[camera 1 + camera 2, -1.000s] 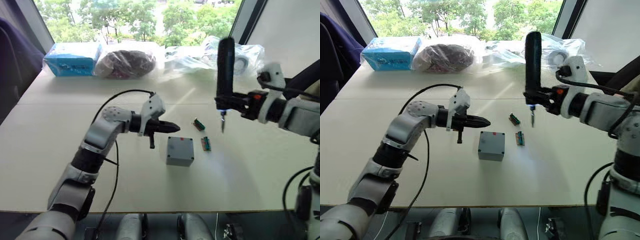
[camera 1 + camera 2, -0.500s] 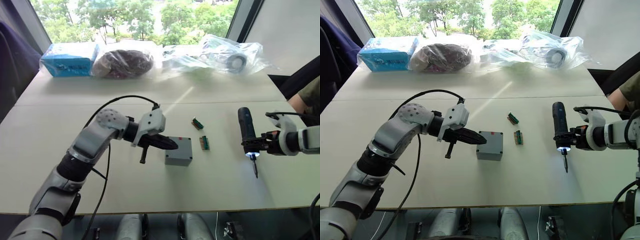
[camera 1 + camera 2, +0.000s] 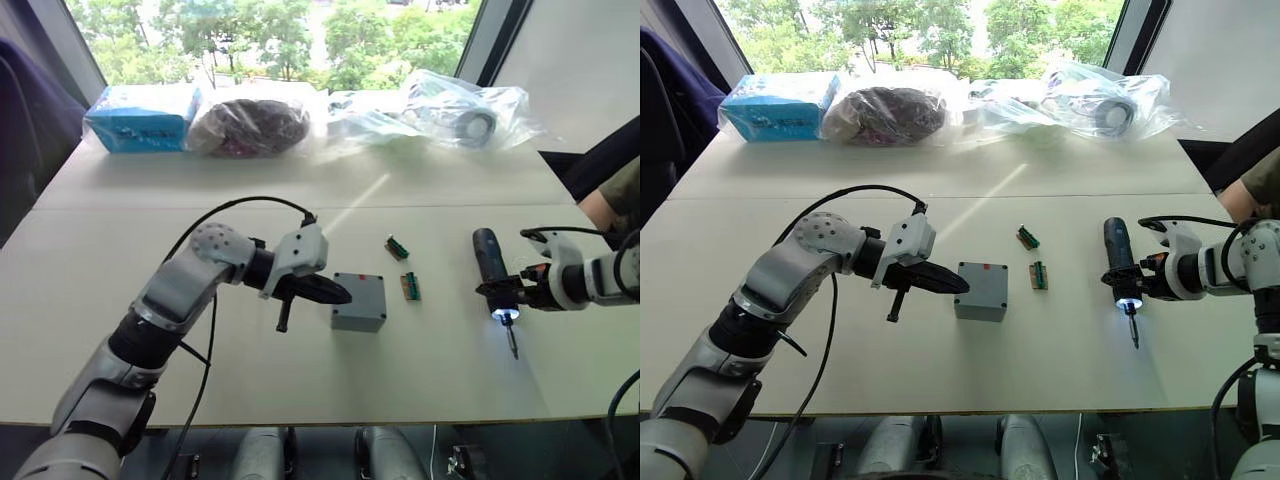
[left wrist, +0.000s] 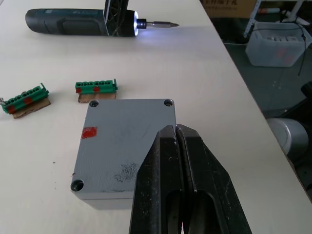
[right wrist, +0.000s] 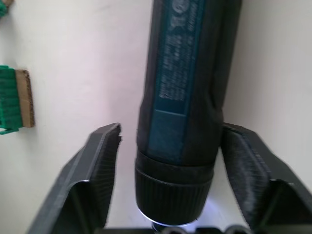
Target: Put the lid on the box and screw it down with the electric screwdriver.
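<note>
**Screwdriver lying flat, right of lidded box**

Two green terminal strips (image 3: 1039, 275) lie on the table (image 3: 940, 370) between the box (image 3: 980, 291) and the electric screwdriver (image 3: 1117, 262). Bagged items (image 3: 1102, 100) and a blue packet (image 3: 777, 104) line the far edge. The screwdriver lies along the table, bit towards the near edge, tip lamp lit. The right gripper (image 5: 170, 161) straddles it, fingers spread, a gap on one side. The lid (image 4: 127, 141) sits on the box. The left gripper (image 4: 176, 134), fingers pressed together, is over the lid.
</note>
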